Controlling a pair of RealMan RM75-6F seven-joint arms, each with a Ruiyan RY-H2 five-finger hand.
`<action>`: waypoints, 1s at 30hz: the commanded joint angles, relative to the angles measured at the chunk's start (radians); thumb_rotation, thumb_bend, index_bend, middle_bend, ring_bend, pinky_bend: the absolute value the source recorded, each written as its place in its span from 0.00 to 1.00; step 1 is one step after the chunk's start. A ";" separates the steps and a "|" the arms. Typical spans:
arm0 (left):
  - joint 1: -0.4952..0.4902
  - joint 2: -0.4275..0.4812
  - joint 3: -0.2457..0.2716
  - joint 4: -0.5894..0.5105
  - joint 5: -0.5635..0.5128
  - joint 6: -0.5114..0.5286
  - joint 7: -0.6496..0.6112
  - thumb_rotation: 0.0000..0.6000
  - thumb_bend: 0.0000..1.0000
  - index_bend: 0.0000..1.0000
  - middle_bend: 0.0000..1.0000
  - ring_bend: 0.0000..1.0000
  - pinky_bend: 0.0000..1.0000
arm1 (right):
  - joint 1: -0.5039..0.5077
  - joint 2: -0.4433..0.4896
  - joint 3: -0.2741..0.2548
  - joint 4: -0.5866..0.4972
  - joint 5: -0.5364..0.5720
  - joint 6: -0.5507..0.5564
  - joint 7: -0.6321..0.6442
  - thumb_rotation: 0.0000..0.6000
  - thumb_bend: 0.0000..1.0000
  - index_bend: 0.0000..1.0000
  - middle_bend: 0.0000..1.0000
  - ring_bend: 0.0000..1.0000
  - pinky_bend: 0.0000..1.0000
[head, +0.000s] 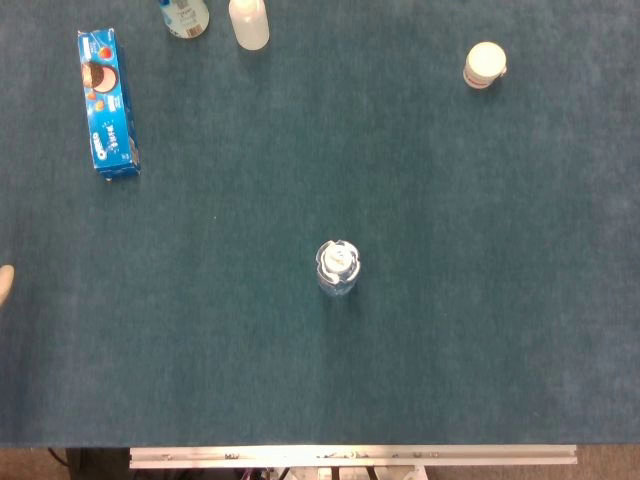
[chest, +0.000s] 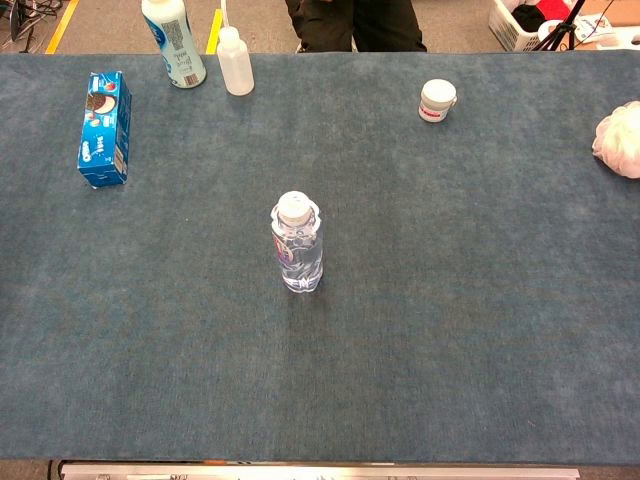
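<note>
We see one clear plastic water bottle (chest: 297, 255) upright mid-table, long axis vertical, white cap up. One pale fingertip of the left hand (head: 5, 285) shows at the edge, pose untellable; the right hand is unseen. Far edge: one blue cookie box (chest: 104, 128), two white bottles (chest: 235, 62), one small white jar (chest: 437, 100).

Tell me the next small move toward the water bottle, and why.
Probably bring the left robot hand in from the table edge toward the upright water bottle. Only the hand's tip shows, well apart from the bottle, with bare table between them.
</note>
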 joint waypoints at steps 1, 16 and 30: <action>0.000 -0.001 0.001 0.003 0.001 0.000 -0.003 1.00 0.29 0.11 0.18 0.12 0.17 | 0.000 -0.001 0.001 0.000 0.002 -0.001 -0.001 1.00 0.16 0.15 0.32 0.18 0.22; -0.002 -0.002 0.002 0.006 0.008 0.001 -0.011 1.00 0.29 0.11 0.18 0.12 0.17 | 0.069 0.004 0.007 -0.036 -0.001 -0.124 0.168 1.00 0.18 0.15 0.32 0.18 0.22; 0.020 0.007 0.010 0.001 0.012 0.029 -0.024 1.00 0.29 0.11 0.18 0.12 0.17 | 0.284 -0.101 0.017 -0.019 -0.037 -0.429 0.494 1.00 0.97 0.15 0.30 0.18 0.22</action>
